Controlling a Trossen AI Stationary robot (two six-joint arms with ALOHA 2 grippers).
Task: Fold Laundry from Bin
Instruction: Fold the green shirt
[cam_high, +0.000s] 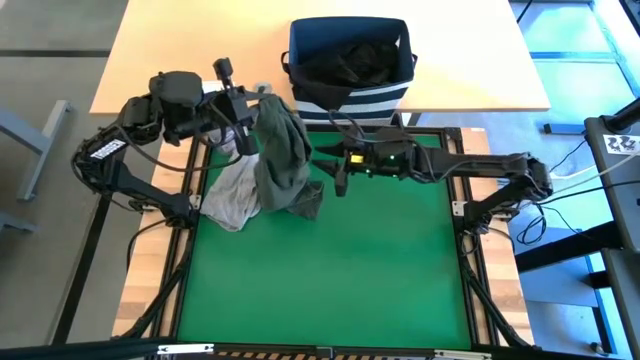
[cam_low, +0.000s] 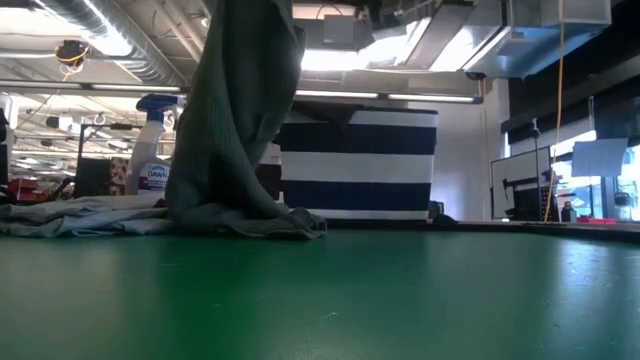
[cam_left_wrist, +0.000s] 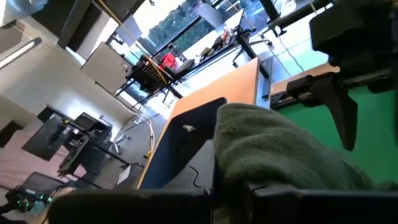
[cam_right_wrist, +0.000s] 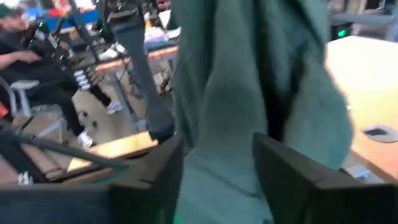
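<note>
Left end effector (cam_high: 243, 112) clamped on olive green garment (cam_high: 285, 150), hoisting it, hem dragging on green surface (cam_high: 330, 270) beside crumpled grey garment (cam_high: 230, 195). Striped bin (cam_high: 350, 85) behind, black garment (cam_high: 352, 62) inside. Right end effector (cam_high: 338, 170) fingers apart, just beside olive cloth.

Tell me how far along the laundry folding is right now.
Early. Done: the light grey garment and the dark olive green garment are out of the bin. In hand: the left gripper holds the olive one up, its hem trailing on the green mat; the right gripper is open beside it. Left: dark laundry remains in the bin, and nothing looks folded.
</note>
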